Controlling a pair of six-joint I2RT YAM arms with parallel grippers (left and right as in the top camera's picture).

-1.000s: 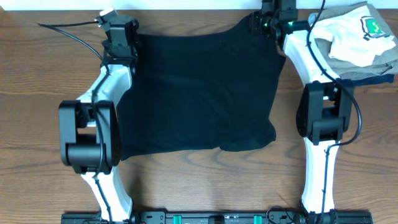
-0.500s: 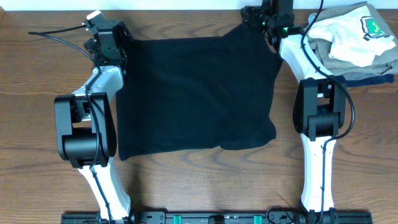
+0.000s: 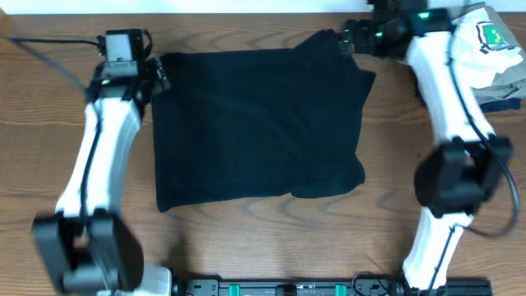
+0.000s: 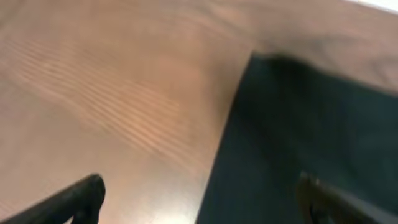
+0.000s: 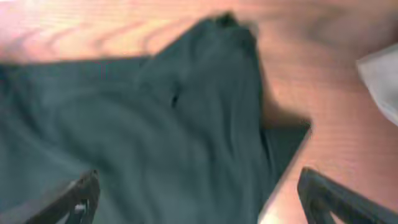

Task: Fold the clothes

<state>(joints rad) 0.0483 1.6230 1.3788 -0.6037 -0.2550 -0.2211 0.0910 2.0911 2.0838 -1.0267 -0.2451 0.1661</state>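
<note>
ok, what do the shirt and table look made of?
Shirt: soft matte black fabric, possibly a knit; it wrinkles and lies limp. Table: brown wood or wood-look laminate; grain lines show, with a slight sheen.

You'll find the black polo shirt (image 3: 259, 123) lying flat in the upper middle of the overhead frame, folded into a rough rectangle, wider than it is tall. Its left and top edges run fairly straight. At the upper right a pointed flap pokes up past the top edge, and at the lower right the cloth bulges into a rounded corner that hangs below the bottom edge. You can't make out any print or label. In the right wrist view the shirt (image 5: 155, 137) fills the left and centre, softly creased, peaking at top centre.
</note>
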